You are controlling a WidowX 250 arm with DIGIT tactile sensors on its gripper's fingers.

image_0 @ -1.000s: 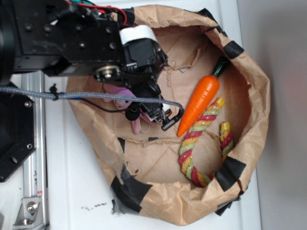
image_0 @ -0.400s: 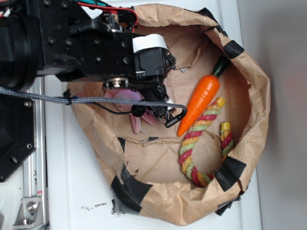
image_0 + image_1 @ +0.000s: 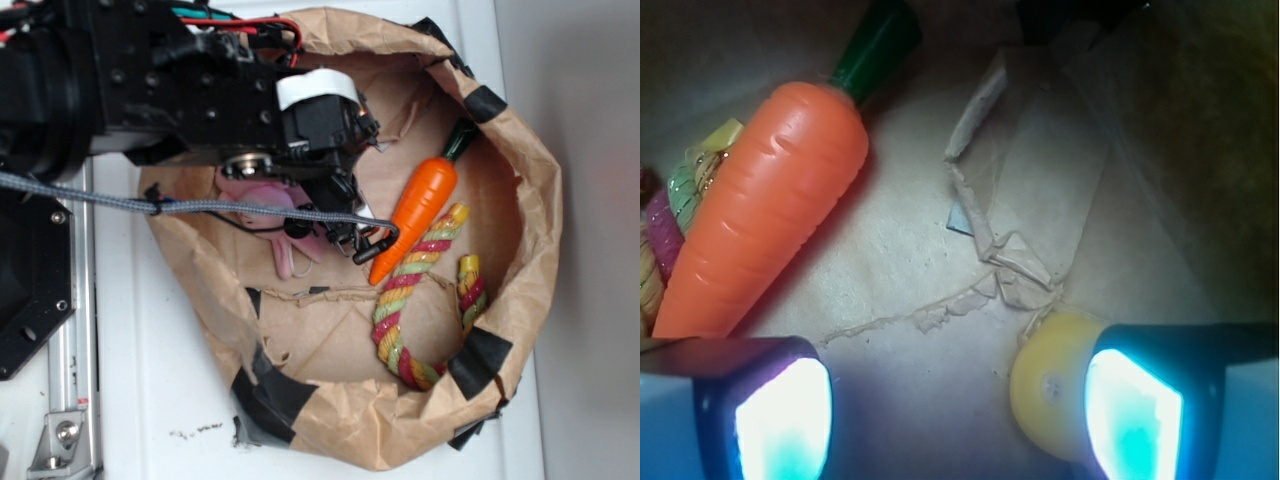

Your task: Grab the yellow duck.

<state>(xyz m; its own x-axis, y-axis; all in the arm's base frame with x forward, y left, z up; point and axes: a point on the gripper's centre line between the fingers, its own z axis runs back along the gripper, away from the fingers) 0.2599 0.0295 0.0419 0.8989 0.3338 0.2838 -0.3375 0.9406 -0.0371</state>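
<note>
A crumpled brown paper bag (image 3: 520, 200), patched with black tape, fills most of the exterior view and holds everything. The black robot arm (image 3: 150, 90) covers the upper left of that view and hides much of the bag's floor beneath it, including most of a pink plush toy (image 3: 262, 200). A long orange carrot (image 3: 760, 210) with a green top lies diagonally in the upper left of the wrist view, beside a striped rope toy (image 3: 405, 300).

The yellow duck (image 3: 1050, 385) appears only in the wrist view, at the lower right: a small, rounded, glossy yellow shape on the paper floor. Its right part is covered by a gripper finger, so which way it faces and its long axis cannot be told.

The gripper (image 3: 958, 405) stands wide apart with nothing between its fingers (image 3: 780, 415); the duck sits just inside the right-hand one.
</note>
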